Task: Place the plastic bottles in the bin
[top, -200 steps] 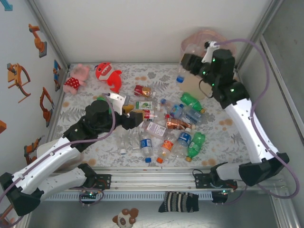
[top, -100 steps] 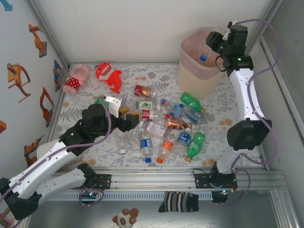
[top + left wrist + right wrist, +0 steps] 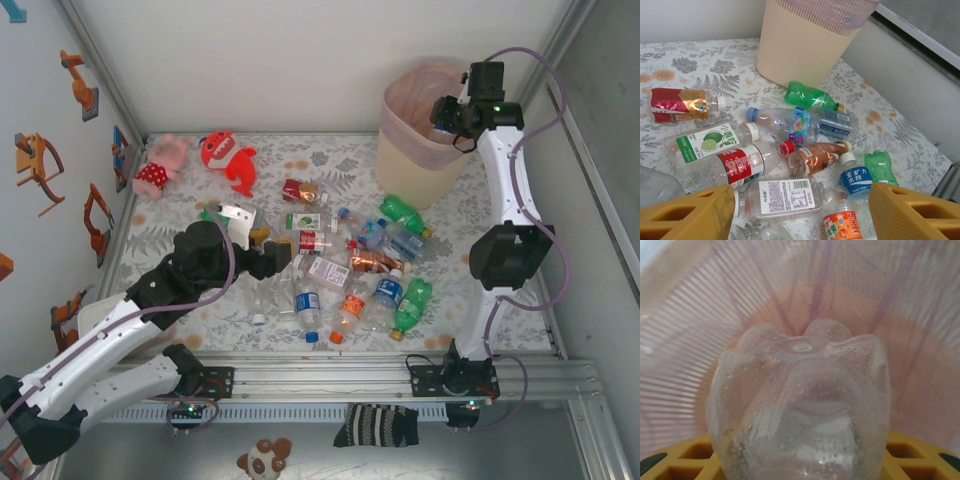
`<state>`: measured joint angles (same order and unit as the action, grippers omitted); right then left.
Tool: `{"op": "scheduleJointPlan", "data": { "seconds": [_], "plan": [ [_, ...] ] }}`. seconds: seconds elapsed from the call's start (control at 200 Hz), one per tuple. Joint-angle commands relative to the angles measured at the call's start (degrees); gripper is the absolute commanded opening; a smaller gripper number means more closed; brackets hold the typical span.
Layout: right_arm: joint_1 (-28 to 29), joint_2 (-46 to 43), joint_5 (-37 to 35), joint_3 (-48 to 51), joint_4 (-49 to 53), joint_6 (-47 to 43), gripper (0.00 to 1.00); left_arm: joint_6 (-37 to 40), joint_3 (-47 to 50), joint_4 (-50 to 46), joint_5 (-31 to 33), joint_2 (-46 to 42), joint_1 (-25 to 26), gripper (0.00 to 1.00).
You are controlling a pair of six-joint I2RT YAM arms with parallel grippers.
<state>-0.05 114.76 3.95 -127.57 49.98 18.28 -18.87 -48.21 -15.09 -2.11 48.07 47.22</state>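
Note:
Several plastic bottles (image 3: 350, 265) lie in a heap mid-table. My left gripper (image 3: 276, 254) hovers open at the heap's left side. In the left wrist view its yellow fingers (image 3: 690, 215) flank a clear bottle with a white label (image 3: 785, 197), without touching it. A red-labelled bottle (image 3: 740, 165) and a green one (image 3: 810, 95) lie beyond, with the bin (image 3: 810, 45) behind. The tall pink-rimmed bin (image 3: 412, 160) stands at the far right. My right gripper (image 3: 442, 115) is over its mouth, shut on a clear bottle (image 3: 802, 400), with the pink bin wall (image 3: 715, 305) behind it.
A pink plush (image 3: 160, 165) and a red plush (image 3: 228, 158) lie at the far left. White walls close in the left, back and right sides. A striped sock (image 3: 375, 425) hangs below the front rail.
The right arm has swung down and back, carrying its bottle from in front of the bin to over its mouth. The left gripper has shifted slightly.

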Motion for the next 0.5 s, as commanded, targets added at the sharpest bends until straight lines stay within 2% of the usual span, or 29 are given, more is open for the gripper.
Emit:
{"op": "scheduleJointPlan", "data": {
  "seconds": [0.0,0.315,0.396,0.491],
  "plan": [
    [-2.7,0.5,-4.4,-3.6,7.6,-5.2,0.51,-0.6,-0.6,0.3,0.0,0.7,0.2,0.7],
    [-3.8,1.3,-15.7,-7.9,9.5,-11.6,0.51,-1.3,-0.2,1.1,-0.1,1.3,0.2,0.7],
    [-3.8,2.1,-13.8,-9.5,9.6,-11.7,0.51,-1.3,0.0,0.9,0.4,0.9,0.2,0.7],
    [-3.8,2.8,-5.2,-10.2,8.7,-9.8,0.51,-1.2,0.5,1.0,1.4,0.4,0.2,0.7]
  ]
}}
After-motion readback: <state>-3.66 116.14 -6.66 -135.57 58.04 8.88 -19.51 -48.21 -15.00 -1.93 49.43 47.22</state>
